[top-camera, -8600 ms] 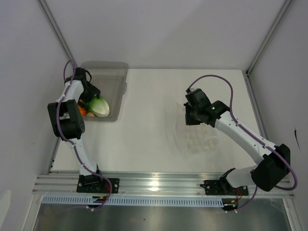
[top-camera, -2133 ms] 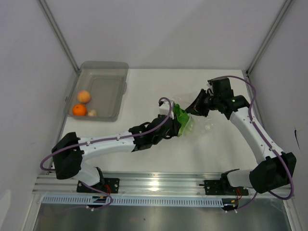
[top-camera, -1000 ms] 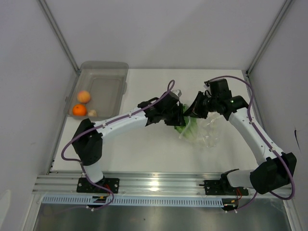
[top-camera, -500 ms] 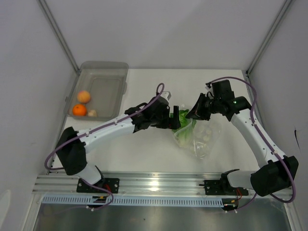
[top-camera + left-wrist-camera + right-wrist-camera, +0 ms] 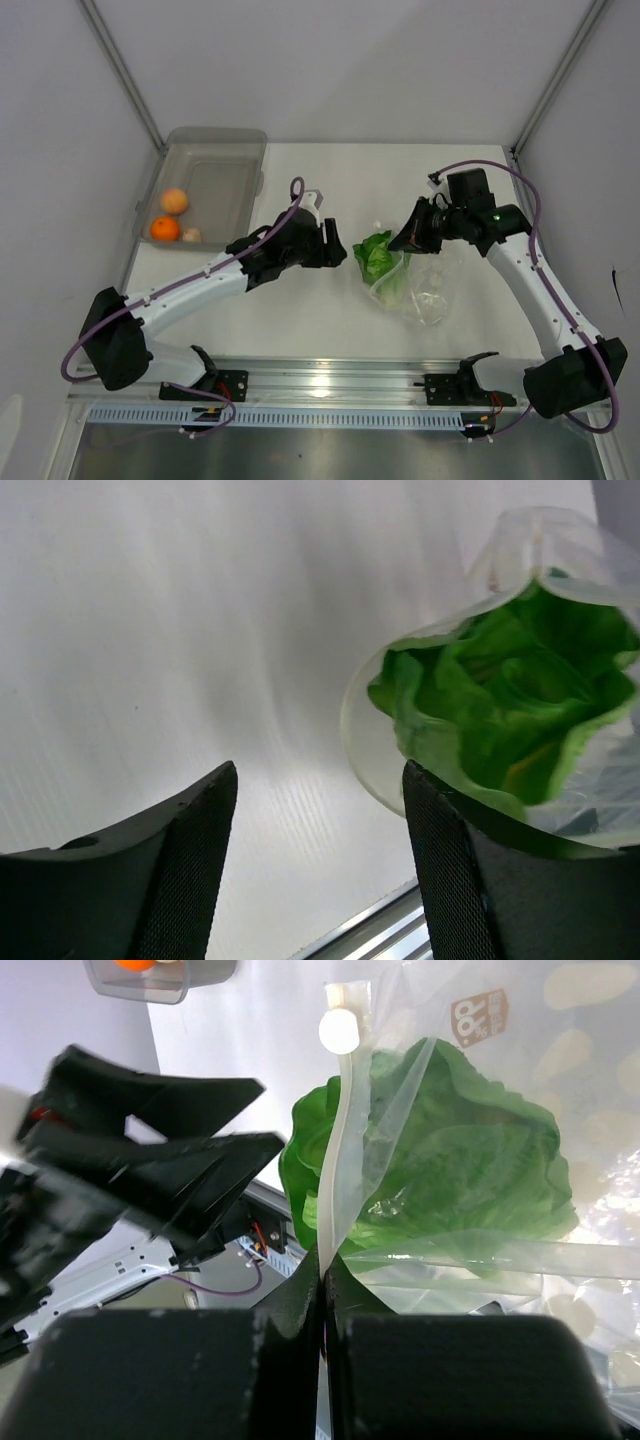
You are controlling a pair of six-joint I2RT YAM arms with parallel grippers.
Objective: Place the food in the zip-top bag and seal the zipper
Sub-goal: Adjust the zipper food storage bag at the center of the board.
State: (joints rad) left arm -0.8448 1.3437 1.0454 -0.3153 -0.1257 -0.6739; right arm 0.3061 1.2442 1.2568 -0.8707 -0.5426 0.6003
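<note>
The lettuce (image 5: pixel 376 256) sits inside the zip-top bag (image 5: pixel 432 296), its green leaves showing at the open mouth. The bag hangs above the tabletop (image 5: pixel 300 310), right of centre. My right hand (image 5: pixel 405 238) is pinched tight on the bag's zipper strip, right beside the leaves. My left hand (image 5: pixel 338 252) hovers just left of the lettuce, fingers well apart and holding nothing. Two orange fruits (image 5: pixel 174 201) and the pale lump (image 5: pixel 191 235) lie in the grey bin (image 5: pixel 218 137) at the far left corner, well apart from the bag.

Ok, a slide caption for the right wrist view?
Right gripper pinches the zip-top bag at its rim, lettuce sitting in the mouth, open left gripper empty beside it.
</note>
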